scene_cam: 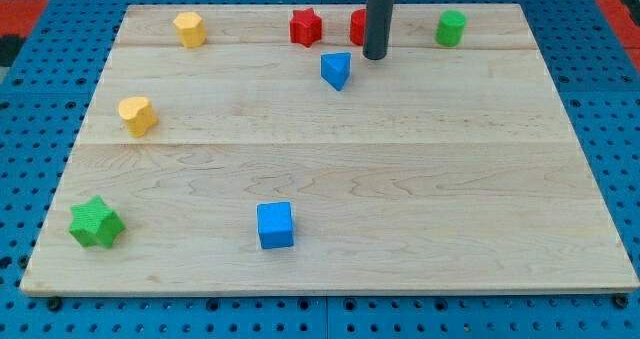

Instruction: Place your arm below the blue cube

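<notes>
Tabletop (pixel 330 169) of pale wood carries everything. Rod end effector — no jaws, holding nothing — puts my tip (pixel 375 57) well up and right of the blue cube (pixel 275 225). That cube sits near the view's bottom; the blue triangular block (pixel 337 70) lies far above it — just left of my tip.

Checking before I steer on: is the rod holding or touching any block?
Nothing held. My tip sits just right of the blue triangular block, apart from it.
</notes>
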{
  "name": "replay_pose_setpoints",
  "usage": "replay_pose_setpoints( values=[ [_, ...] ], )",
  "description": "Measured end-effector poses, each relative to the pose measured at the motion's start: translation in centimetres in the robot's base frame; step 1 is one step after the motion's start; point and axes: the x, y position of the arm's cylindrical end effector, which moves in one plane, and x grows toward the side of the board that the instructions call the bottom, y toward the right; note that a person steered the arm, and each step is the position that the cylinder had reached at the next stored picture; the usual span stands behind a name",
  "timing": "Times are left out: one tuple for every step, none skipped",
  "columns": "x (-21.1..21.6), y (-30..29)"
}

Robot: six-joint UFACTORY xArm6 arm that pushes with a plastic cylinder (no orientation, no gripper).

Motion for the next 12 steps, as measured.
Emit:
replay_pose_setpoints(
  values=[
    [0.9, 0.0],
    [0.9, 0.0],
    [2.7, 1.4],
    [6.4, 3.5],
    [12.1, 0.1],
    [13.5, -1.3],
    [15.9, -1.7],
    [15.1, -4.3],
    [14.0, -6.8],
    [19.5, -4.0],
    [24.2, -1.5],
    [27.2, -0.9]
  ],
)
